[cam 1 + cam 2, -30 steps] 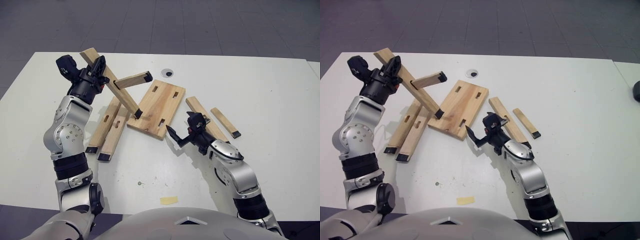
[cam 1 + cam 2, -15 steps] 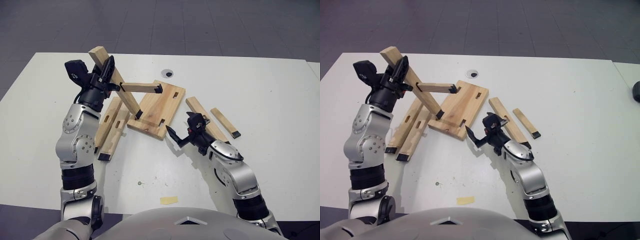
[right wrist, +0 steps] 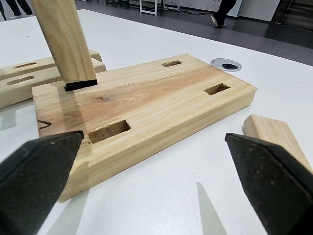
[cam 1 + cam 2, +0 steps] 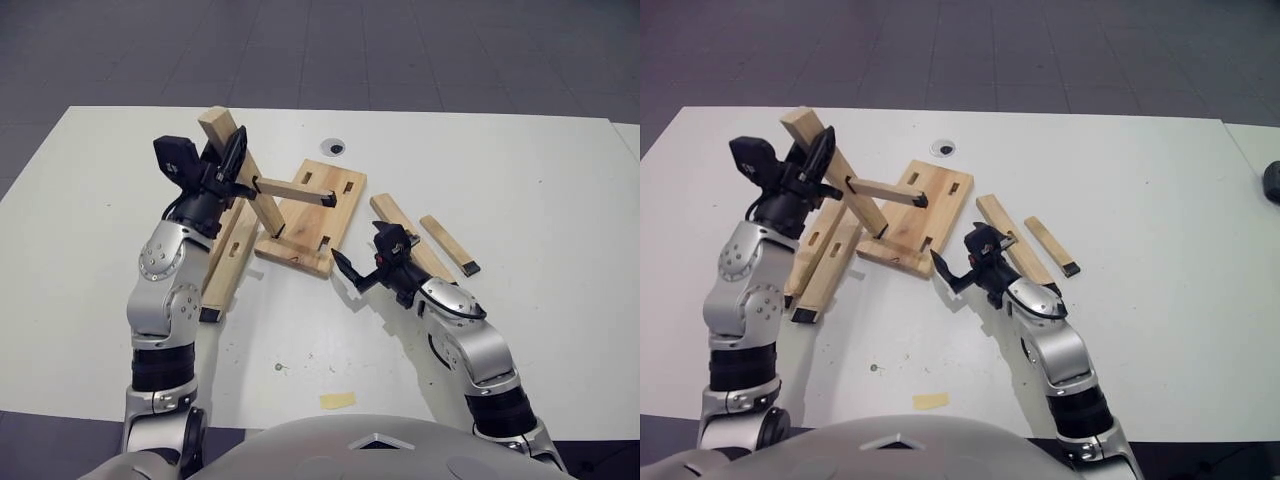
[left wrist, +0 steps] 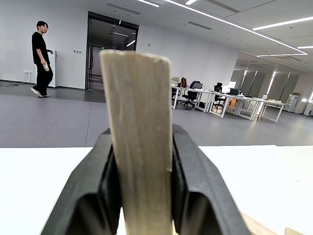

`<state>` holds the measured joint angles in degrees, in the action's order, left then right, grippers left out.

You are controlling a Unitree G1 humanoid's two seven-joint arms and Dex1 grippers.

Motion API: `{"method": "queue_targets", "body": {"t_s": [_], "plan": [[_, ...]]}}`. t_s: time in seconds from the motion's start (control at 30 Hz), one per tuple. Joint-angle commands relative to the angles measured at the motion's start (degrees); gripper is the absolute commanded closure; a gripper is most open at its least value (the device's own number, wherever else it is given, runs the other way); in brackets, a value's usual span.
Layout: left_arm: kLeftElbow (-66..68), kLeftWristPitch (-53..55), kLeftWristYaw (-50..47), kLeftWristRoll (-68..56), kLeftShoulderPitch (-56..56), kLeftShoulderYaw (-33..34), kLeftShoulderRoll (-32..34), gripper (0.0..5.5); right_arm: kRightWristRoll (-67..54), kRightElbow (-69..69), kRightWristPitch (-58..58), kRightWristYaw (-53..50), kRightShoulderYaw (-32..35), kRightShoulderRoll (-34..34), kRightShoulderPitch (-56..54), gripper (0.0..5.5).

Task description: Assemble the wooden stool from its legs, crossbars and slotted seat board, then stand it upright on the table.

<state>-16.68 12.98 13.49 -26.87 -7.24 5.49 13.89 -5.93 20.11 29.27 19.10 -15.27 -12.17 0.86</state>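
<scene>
My left gripper [image 4: 232,165] is shut on a wooden leg [image 4: 250,180] that slants steeply, its black-capped foot resting on the slotted seat board [image 4: 318,215]. A crossbar [image 4: 295,192] sticks out of that leg, over the board. The left wrist view has the leg [image 5: 139,122] clamped between the black fingers [image 5: 193,196]. My right gripper [image 4: 362,250] is open just off the board's near right corner; in its wrist view the seat board [image 3: 156,98] and the leg's foot [image 3: 68,49] lie ahead of it. Two more legs [image 4: 225,255] lie flat left of the board.
A further leg [image 4: 400,222] and a short crossbar [image 4: 448,243] lie right of the board, beside my right gripper. A round cable hole [image 4: 338,147] sits behind the board. A yellow scrap of tape [image 4: 337,400] lies near the white table's [image 4: 540,170] front edge.
My left arm has swung right and closer to the board. The held leg now stands steeper, and its crossbar has turned over the board. The right arm has kept still.
</scene>
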Motion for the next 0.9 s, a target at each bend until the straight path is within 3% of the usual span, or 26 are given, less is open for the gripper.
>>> {"method": "queue_targets", "body": {"t_s": [0.03, 0.27, 0.8, 0.9], "plan": [[3.43, 3.20, 1.35, 6.66, 14.82, -2.79, 3.64, 4.46, 0.05, 0.26, 0.25, 0.27, 0.42, -0.43, -0.13, 0.10], [5.13, 2.21, 1.03, 7.83, 10.97, -5.45, 4.13, 4.46, 0.05, 0.43, 0.62, 0.43, 0.74, -0.58, -0.43, 0.10], [-3.06, 5.14, -1.65, 4.20, -2.10, -3.01, 4.41, 4.45, 0.50, -1.42, -0.25, 0.19, 0.19, 0.31, -2.38, 0.10], [-5.74, 7.89, -1.67, 2.72, -5.53, -2.11, 4.78, 3.78, 0.40, -1.97, -0.46, 0.04, 0.46, 0.63, -2.73, 0.10]]}}
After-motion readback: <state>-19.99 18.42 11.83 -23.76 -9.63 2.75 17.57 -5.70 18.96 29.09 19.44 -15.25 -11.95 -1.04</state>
